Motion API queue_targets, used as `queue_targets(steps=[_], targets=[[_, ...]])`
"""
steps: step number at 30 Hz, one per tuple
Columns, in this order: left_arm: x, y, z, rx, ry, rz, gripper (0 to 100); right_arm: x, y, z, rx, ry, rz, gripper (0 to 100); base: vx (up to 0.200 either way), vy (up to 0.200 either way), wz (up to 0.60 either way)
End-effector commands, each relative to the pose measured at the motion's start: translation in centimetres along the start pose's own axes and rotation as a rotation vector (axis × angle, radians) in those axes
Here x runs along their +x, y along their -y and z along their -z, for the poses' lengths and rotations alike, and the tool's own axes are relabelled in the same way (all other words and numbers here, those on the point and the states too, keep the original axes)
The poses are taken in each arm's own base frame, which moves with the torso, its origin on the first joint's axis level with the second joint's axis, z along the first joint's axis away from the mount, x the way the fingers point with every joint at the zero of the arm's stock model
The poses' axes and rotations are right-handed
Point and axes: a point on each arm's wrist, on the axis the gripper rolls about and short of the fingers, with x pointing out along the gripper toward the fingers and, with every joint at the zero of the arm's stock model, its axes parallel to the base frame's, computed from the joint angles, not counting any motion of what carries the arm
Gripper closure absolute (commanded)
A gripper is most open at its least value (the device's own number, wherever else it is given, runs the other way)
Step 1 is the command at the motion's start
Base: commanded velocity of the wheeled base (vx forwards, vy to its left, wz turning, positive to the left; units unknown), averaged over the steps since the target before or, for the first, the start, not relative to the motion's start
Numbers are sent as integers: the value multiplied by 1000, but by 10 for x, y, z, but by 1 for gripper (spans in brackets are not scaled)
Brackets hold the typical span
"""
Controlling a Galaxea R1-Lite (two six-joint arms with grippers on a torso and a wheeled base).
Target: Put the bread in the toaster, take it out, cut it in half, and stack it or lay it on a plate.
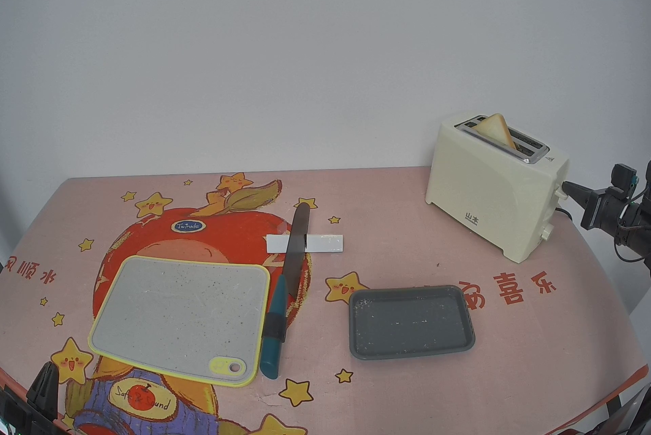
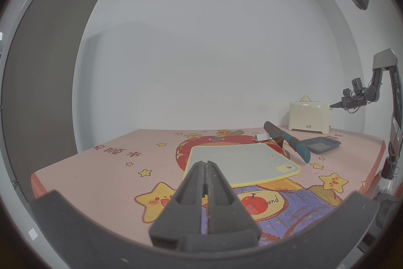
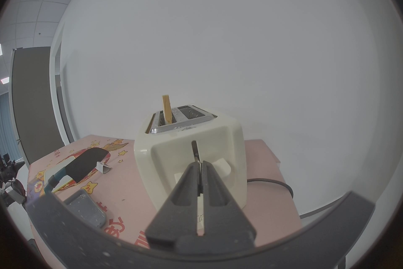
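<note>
One slice in the slot, both pincers closed

The bread (image 1: pixel 498 129) stands upright in the toaster (image 1: pixel 485 192), poking out of its slot, just ahead of and above the right pincer (image 1: pixel 568 188). That pincer's fingers are pressed together, its tip near the toaster's end. The left pincer (image 2: pixel 205 165), fingers likewise together and empty, hovers low, with the cutting board (image 2: pixel 241 160) just ahead of it.

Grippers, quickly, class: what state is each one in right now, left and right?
Left gripper: shut, holding nothing, by the table edge.
Right gripper: shut, holding nothing, facing the toaster.
</note>
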Motion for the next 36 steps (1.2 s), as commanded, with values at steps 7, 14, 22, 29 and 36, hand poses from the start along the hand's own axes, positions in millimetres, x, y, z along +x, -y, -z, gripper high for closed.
queue_targets(steps=[7, 14, 22, 29, 36], targets=[[0, 0, 5, 0, -1, 0, 100, 1, 1, 11, 3, -44, 1, 100, 0, 0, 0], [0, 0, 5, 0, -1, 0, 100, 4, 3, 20, 0, -75, 5, 100, 0, 0, 0], [0, 0, 5, 0, -1, 0, 100, 5, 4, 24, 9, -91, 7, 100, 0, 0, 0], [0, 0, 5, 0, -1, 1, 100, 7, 5, 28, 17, -110, 6, 100, 0, 0, 0], [0, 0, 5, 0, -1, 1, 100, 7, 5, 31, 20, -119, 5, 100, 0, 0, 0]])
